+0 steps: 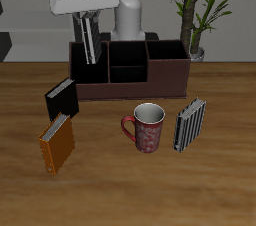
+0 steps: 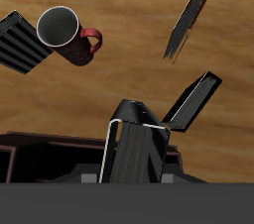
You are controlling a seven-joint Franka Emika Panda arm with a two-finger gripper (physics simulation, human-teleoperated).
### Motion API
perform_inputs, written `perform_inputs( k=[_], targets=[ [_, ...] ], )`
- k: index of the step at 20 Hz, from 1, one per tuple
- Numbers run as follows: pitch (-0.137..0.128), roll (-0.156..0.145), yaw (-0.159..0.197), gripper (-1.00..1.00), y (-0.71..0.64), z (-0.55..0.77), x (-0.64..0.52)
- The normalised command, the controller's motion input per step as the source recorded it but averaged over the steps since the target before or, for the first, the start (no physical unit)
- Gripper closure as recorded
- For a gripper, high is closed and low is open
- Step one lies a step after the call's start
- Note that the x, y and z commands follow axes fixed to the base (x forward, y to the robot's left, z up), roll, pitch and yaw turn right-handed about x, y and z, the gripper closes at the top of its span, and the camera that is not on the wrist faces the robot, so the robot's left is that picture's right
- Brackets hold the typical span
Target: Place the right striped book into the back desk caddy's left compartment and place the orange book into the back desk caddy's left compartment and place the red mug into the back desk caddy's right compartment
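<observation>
Fingers hang over the back desk caddy, clamped on a striped book whose dark ridged cover fills the wrist view, so we judge the first placement nearly done. On the wooden table, the thin orange book leans at eight o'clock of the glossy, mottled red mug; both wait.

simulated office-like desk: wooden table, desk caddy, potted plant.
</observation>
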Motion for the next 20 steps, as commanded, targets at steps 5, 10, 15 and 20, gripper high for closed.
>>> perform_inputs(
  k=[5, 10, 15, 20],
  targets=[
    [-0.039, -0.023, -0.11, 1.0, -0.13, 0.09, -0.53],
    [0.006, 0.008, -0.02, 1.0, -0.04, 0.0, -0.3],
    [0.014, 0.02, 0.058, 1.0, 0.01, -0.05, -0.27],
    [0.026, -0.02, 0.059, 1.0, -0.07, -0.12, -0.12]
  ],
)
